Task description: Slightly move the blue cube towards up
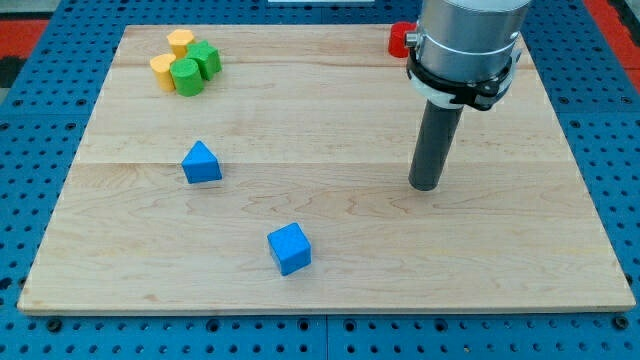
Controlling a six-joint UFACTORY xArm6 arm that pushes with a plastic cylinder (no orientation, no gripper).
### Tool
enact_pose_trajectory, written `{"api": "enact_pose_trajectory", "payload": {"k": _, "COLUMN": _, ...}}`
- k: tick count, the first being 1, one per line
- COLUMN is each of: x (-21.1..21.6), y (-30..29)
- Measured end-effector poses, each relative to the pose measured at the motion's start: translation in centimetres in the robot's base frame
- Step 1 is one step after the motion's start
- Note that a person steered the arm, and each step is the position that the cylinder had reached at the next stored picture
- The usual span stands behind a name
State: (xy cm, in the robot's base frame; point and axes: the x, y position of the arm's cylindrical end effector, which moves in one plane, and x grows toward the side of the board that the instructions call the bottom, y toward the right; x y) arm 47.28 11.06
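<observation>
The blue cube [289,248] lies on the wooden board [330,290] near the view's bottom, a little left of centre. My tip [425,186] rests on the board to the right of and above the cube, well apart from it. A blue triangular block [201,163] lies to the upper left of the cube.
Two yellow blocks [180,43] [162,70] and two green blocks [205,59] [186,76] cluster at the board's top left. A red block [400,39] sits at the top edge, partly hidden behind the arm. A blue perforated table [40,120] surrounds the board.
</observation>
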Motion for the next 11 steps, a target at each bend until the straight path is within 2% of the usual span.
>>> {"api": "enact_pose_trajectory", "payload": {"k": 2, "x": 0.1, "y": 1.0}}
{"api": "enact_pose_trajectory", "payload": {"k": 3, "x": 2.7, "y": 0.8}}
{"api": "enact_pose_trajectory", "payload": {"k": 4, "x": 7.2, "y": -3.3}}
{"api": "enact_pose_trajectory", "payload": {"k": 6, "x": 12.3, "y": -17.7}}
{"api": "enact_pose_trajectory", "payload": {"k": 7, "x": 14.6, "y": -17.6}}
{"api": "enact_pose_trajectory", "payload": {"k": 8, "x": 14.5, "y": -24.1}}
{"api": "enact_pose_trajectory", "payload": {"k": 9, "x": 13.8, "y": -25.4}}
{"api": "enact_pose_trajectory", "payload": {"k": 10, "x": 12.5, "y": -21.5}}
{"api": "enact_pose_trajectory", "payload": {"k": 11, "x": 8.9, "y": -19.3}}
